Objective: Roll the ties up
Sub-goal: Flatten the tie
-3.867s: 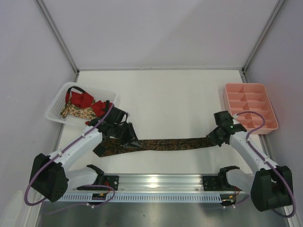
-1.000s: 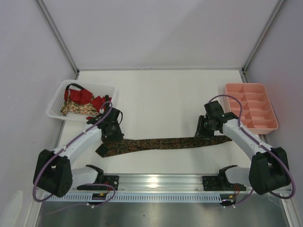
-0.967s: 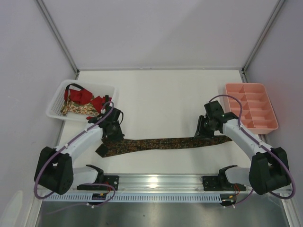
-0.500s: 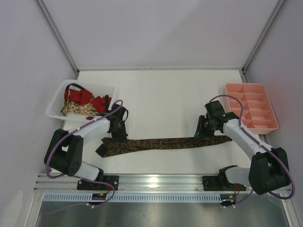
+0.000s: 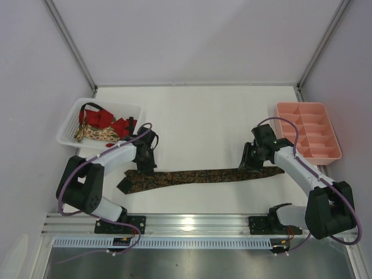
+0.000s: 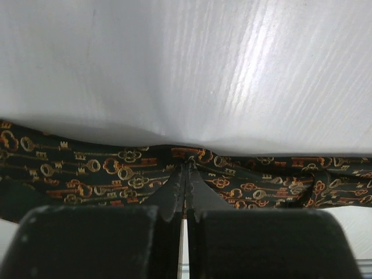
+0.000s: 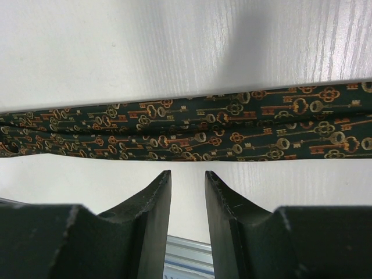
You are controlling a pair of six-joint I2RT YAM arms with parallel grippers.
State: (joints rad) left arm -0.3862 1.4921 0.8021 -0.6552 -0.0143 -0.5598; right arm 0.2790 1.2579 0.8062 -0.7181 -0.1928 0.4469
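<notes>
A dark brown tie (image 5: 197, 175) patterned with gold and red keys lies stretched left to right across the white table, its wide pointed end at the left. My left gripper (image 5: 146, 165) is down on it near that wide end. In the left wrist view the fingertips (image 6: 186, 168) are shut together on the tie (image 6: 87, 171), whose cloth puckers toward them. My right gripper (image 5: 249, 164) is at the narrow end. In the right wrist view it stands open (image 7: 187, 174) just short of the tie's (image 7: 192, 133) near edge, with only bare table between the fingers.
A white mesh basket (image 5: 67, 131) at the back left holds a red tie (image 5: 99, 119) and a beige floral tie (image 5: 99, 135). A pink compartment tray (image 5: 278, 125) sits at the right edge. Grey walls enclose the table, and a metal rail (image 5: 192, 224) runs along the front.
The left gripper has closed onto the tie near its wide end, and the left arm's base and elbow have swung round. The right arm has shifted and its gripper has opened, while the tie has stayed put.
</notes>
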